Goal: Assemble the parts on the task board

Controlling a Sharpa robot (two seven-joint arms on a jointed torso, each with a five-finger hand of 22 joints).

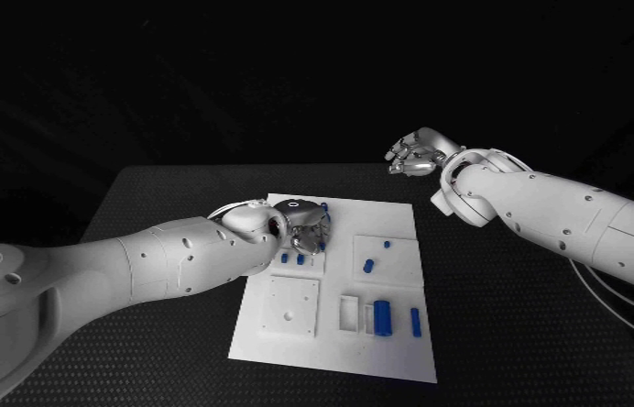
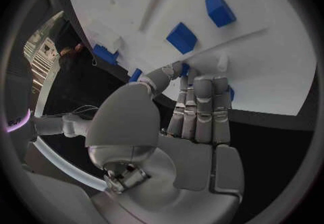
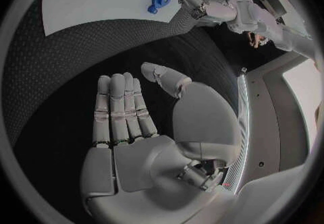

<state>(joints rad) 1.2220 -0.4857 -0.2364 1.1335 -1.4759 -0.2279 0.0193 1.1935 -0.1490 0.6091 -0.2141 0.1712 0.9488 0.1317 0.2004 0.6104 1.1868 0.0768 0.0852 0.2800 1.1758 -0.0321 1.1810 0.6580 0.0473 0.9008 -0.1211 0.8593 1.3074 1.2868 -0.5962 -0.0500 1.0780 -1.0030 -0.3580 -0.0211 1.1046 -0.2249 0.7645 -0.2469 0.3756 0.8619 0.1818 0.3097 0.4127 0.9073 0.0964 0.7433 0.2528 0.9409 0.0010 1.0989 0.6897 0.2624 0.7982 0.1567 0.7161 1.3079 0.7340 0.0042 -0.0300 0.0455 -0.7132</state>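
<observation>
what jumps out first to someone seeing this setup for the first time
The white task board in the middle of the black table catches the eye first, dotted with small blue parts. Next is the left hand, down on the board's far left area with its fingertips at a blue piece. The right hand hangs off beyond the board's far right corner, fingers half curled and holding nothing.
</observation>
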